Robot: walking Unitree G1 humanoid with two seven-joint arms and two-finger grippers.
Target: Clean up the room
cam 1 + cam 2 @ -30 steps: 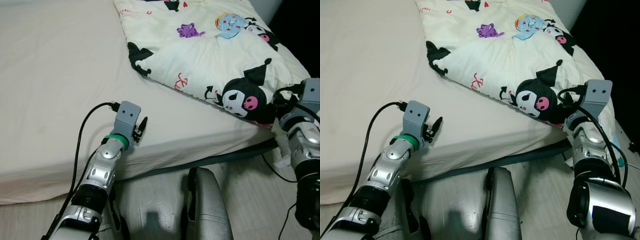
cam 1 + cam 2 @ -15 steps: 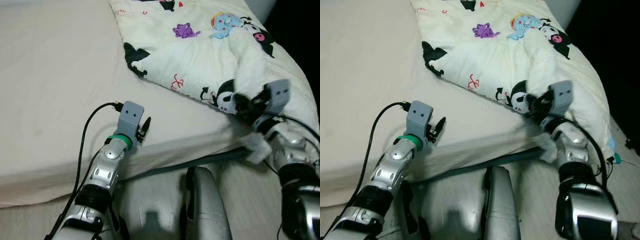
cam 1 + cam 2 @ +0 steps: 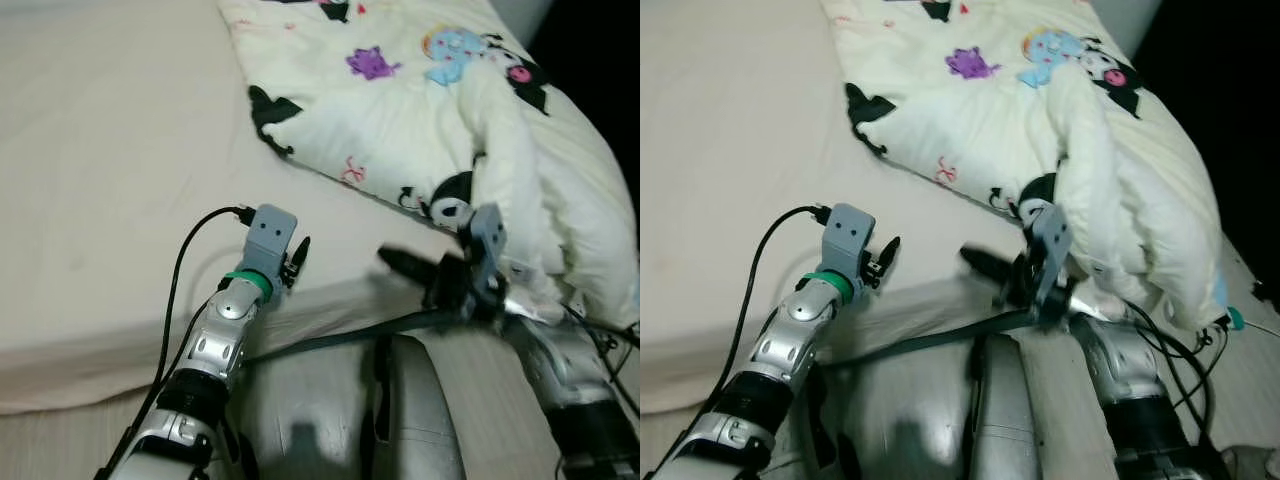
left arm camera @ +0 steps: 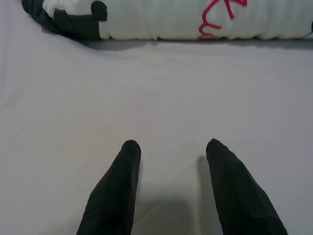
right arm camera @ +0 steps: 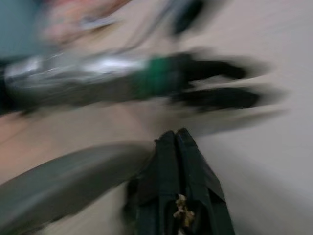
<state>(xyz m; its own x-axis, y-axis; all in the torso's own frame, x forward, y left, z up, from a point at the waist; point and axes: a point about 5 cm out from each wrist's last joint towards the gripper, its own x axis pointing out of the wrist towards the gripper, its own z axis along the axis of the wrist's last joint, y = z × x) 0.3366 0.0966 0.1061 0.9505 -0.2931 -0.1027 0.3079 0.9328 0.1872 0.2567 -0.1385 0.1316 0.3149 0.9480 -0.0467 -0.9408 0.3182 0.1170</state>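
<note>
Gripping nothing, the right gripper is sitting low by the bed edge, and beyond it the quilt is lying bunched, probably needing spreading. Through the left wrist, the left gripper is holding its fingers spread over bare sheet, quilt hem ahead. Blurred, the right wrist is showing fingertips seemingly pressed together.
</note>
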